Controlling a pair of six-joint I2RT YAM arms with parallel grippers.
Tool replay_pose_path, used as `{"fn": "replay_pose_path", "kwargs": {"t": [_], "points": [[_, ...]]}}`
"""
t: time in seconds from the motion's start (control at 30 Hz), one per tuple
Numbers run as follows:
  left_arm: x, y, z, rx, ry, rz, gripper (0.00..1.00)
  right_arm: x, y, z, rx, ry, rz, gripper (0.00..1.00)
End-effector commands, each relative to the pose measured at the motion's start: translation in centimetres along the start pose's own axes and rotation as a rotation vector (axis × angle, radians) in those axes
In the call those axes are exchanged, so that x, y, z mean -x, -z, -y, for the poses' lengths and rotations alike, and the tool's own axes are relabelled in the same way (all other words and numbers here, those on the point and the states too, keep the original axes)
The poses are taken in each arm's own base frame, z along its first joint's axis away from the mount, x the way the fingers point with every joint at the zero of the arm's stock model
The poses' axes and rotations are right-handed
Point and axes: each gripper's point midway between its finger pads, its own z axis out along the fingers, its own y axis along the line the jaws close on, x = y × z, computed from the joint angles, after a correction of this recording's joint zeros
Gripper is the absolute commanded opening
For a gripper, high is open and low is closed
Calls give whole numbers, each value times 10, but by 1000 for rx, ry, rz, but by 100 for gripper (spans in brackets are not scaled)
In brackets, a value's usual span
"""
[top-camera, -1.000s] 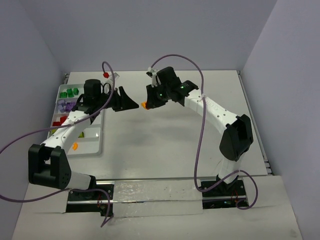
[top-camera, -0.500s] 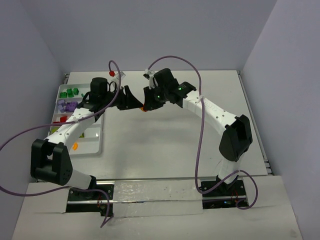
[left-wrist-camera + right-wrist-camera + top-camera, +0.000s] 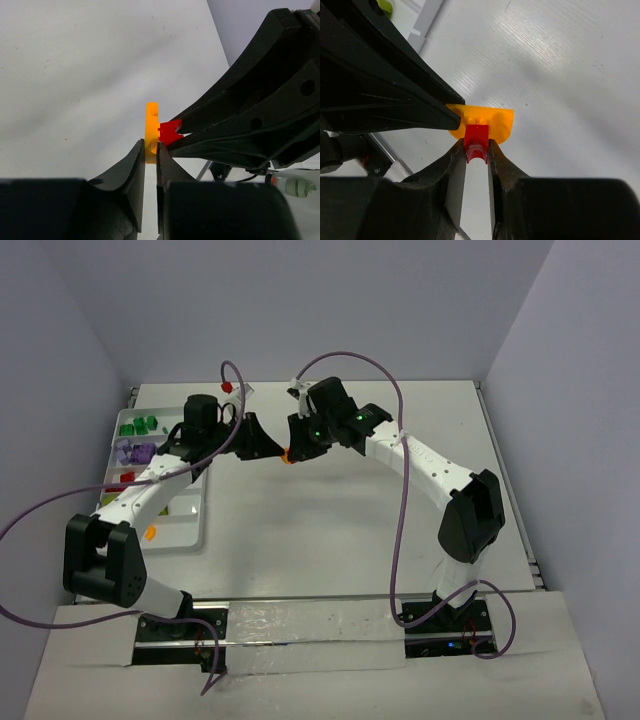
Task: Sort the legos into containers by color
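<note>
Above the middle of the table my two grippers meet tip to tip. A flat orange lego point(image 3: 151, 125) and a small red lego point(image 3: 170, 133) are stuck together. My left gripper point(image 3: 150, 145) is shut on the orange lego's lower end. My right gripper point(image 3: 476, 146) is shut on the red lego point(image 3: 476, 136), with the orange lego point(image 3: 495, 121) across its tips. In the top view the joined pair point(image 3: 287, 454) hangs between the left gripper point(image 3: 274, 450) and the right gripper point(image 3: 297, 447). The containers tray point(image 3: 185, 528) lies at the left.
The tray holds dark green legos point(image 3: 138, 425), purple legos point(image 3: 134, 452), red legos point(image 3: 120, 480) and one orange lego point(image 3: 150, 532) in separate compartments. Purple cables loop from both arms. White walls close in the table on three sides.
My left gripper moved right to meet the right gripper, then its jaws shut on the orange lego. The right gripper shifted slightly left and kept its grip.
</note>
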Motion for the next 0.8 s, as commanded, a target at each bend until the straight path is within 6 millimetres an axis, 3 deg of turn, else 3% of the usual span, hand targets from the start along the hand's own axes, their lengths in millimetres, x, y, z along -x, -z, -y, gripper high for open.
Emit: {"fn": "replay_pose_path", "kwargs": {"t": [0.0, 0.1, 0.23, 0.43, 0.53, 0.63, 0.73, 0.77], "points": [[15, -3, 11, -21, -45, 21, 10, 27, 7, -14, 28, 30, 82, 0], [14, -4, 0, 44, -54, 32, 0, 28, 9, -14, 23, 26, 89, 0], [12, -1, -17, 136, -70, 31, 0, 30, 12, -15, 19, 26, 97, 0], [11, 28, -54, 274, -108, 34, 0, 30, 20, -10, -10, 43, 115, 0], [2, 71, -85, 334, -125, -39, 0, 30, 29, -4, -29, 64, 128, 0], [-24, 107, -99, 272, -249, -190, 0, 24, 31, 0, -26, 100, 115, 0], [-44, 161, -117, 275, -201, -302, 0, 19, 32, 0, -7, 133, 99, 0], [-57, 177, -115, 262, -157, -337, 0, 18, 32, 1, -6, 138, 97, 0]]}}
